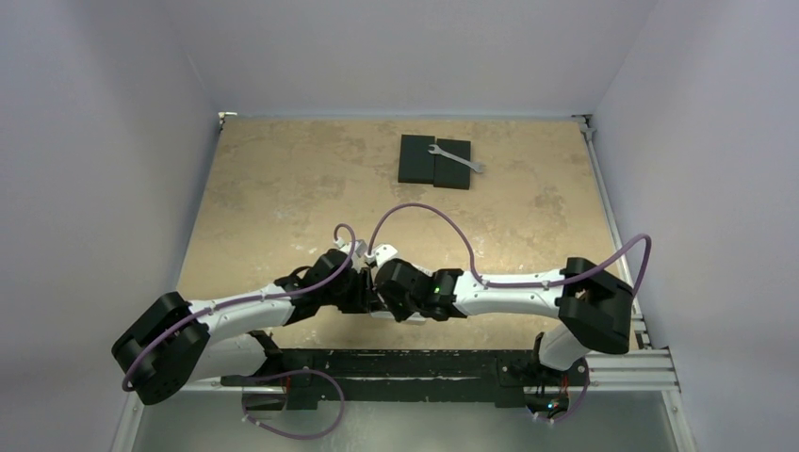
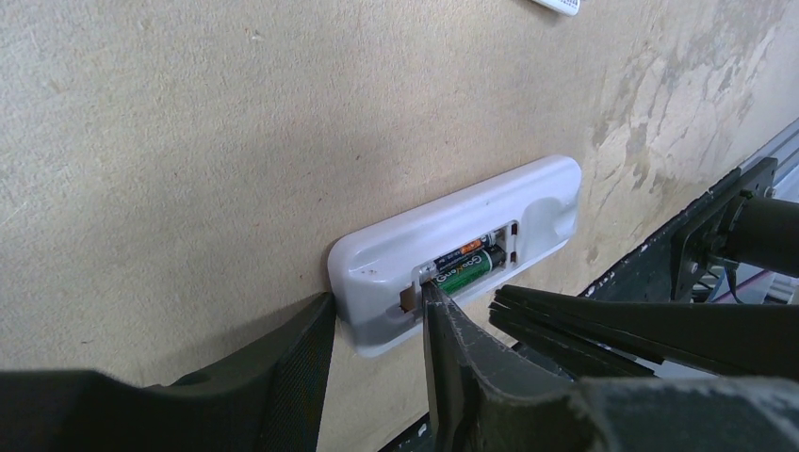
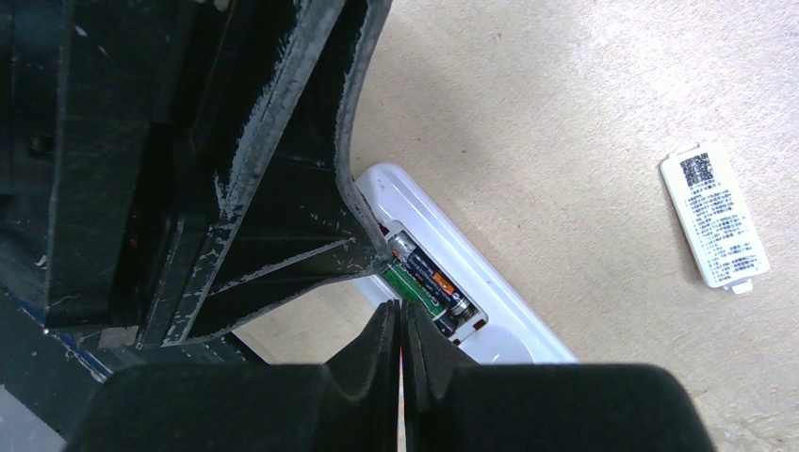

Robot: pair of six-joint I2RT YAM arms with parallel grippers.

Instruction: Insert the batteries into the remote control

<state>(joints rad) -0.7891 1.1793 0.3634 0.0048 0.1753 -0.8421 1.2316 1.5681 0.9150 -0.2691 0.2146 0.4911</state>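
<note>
The white remote control point(image 2: 471, 221) lies face down on the table with its battery recess open. Two batteries lie side by side in the recess, a green one point(image 2: 466, 275) and a dark one with an orange band point(image 3: 435, 280). My left gripper point(image 2: 377, 294) grips the remote's near end: one finger point(image 2: 301, 367) is against its short end, the other point(image 2: 452, 348) has its tip in the recess by the batteries' metal ends. My right gripper point(image 3: 400, 309) is shut with nothing between its fingers, and its tips are just off the remote's long edge, beside the green battery point(image 3: 415, 287). In the top view both grippers point(image 1: 372, 297) meet over the remote and hide it.
The loose white battery cover point(image 3: 714, 218) with a printed label lies on the table beside the remote. Two flat black blocks point(image 1: 433, 162) with a silver wrench point(image 1: 458, 158) on them sit at the far side. The metal rail point(image 2: 660, 254) runs along the near table edge.
</note>
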